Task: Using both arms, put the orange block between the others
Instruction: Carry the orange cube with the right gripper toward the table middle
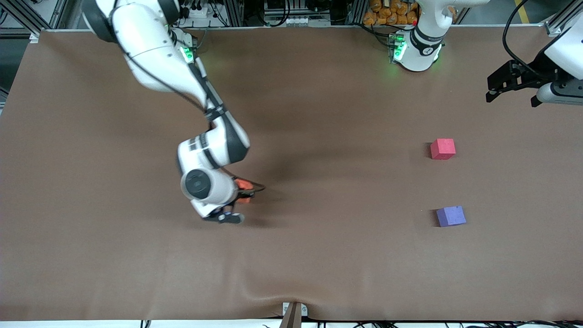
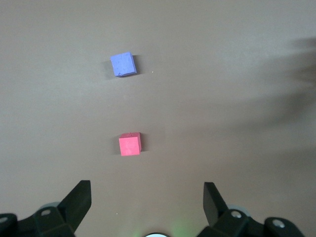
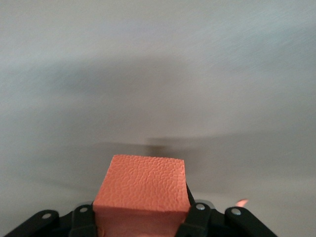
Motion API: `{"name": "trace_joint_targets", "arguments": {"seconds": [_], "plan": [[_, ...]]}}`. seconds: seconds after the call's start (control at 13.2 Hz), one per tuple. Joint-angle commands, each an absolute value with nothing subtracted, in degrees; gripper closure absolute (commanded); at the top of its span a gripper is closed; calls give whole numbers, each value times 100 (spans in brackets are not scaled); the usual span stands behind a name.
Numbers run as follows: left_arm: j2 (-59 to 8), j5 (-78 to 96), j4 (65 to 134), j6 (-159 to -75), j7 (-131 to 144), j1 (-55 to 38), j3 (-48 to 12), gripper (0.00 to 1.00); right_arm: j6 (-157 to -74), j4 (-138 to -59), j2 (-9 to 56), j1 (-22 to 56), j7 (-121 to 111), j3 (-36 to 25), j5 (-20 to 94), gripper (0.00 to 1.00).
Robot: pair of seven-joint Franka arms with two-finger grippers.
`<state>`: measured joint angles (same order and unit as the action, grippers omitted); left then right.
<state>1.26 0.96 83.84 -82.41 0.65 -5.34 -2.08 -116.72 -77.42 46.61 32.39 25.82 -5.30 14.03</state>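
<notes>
The right gripper (image 3: 140,217) has its jaws clamped on the orange block (image 3: 140,190), lifted over the brown worktop (image 1: 319,255) well apart from the red-pink cube (image 1: 442,149), toward the right arm's end. The purple cube (image 1: 451,216) lies nearer the front camera than the red-pink cube, with a bare gap between them. The left gripper (image 2: 148,197) waits above the red-pink cube, jaws wide and empty. Judged from this, the carry should stay level and the grip firm, leaving one face free for a handover.

Open gap between red-pink cube (image 1: 442,149) (and) purple cube (image 1: 451,216)
</notes>
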Motion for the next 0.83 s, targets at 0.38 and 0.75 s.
{"name": "trace_joint_targets", "arguments": {"seconds": [0.38,0.75], "plan": [[132,132,8367,-8191,-53,-501,-193,0,-11628,-7620,4597,3384,2602,-352,1485,47],[141,132,8367,-8191,53,-562,-237,0,-11909,-7629,4658,3524,2610,-308,1485,44]]}}
